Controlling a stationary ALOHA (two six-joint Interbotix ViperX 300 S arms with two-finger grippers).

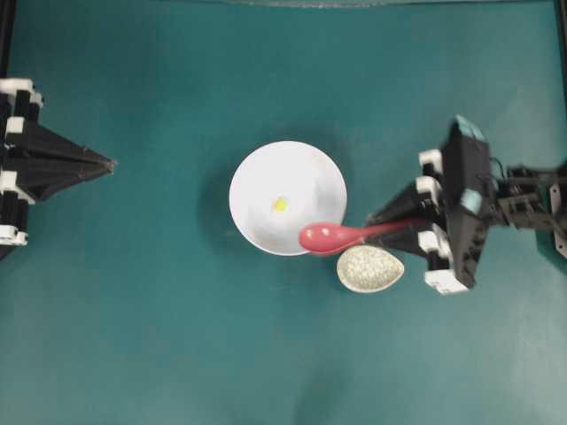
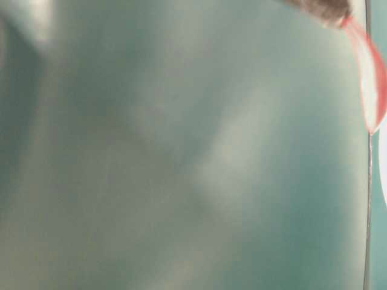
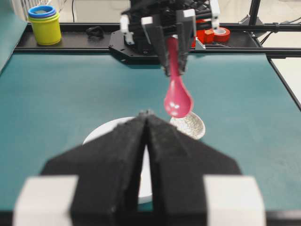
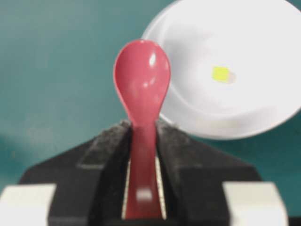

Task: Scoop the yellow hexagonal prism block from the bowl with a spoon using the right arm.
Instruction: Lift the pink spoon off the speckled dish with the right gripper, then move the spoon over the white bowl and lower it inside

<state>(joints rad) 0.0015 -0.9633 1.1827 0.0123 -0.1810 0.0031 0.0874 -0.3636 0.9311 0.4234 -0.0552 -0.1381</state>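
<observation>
The white bowl (image 1: 252,173) sits mid-table with the tiny yellow hexagonal prism block (image 1: 280,204) lying inside it, just off centre. My right gripper (image 1: 379,227) is shut on the straight handle of the pink-red spoon (image 1: 323,237). The spoon's oval head hangs in the air over the bowl's near-right rim, apart from the block. In the right wrist view the spoon (image 4: 142,75) points forward from the right gripper (image 4: 142,126), with the bowl (image 4: 244,110) and block (image 4: 220,73) to its right. My left gripper (image 1: 110,164) stays far left, shut and empty.
A small speckled oval dish (image 1: 369,268) lies just below the spoon, next to the bowl's right side. Behind the table, a yellow cup stack (image 3: 44,23) and red tape rolls (image 3: 221,34) rest on the frame. The table-level view is blurred.
</observation>
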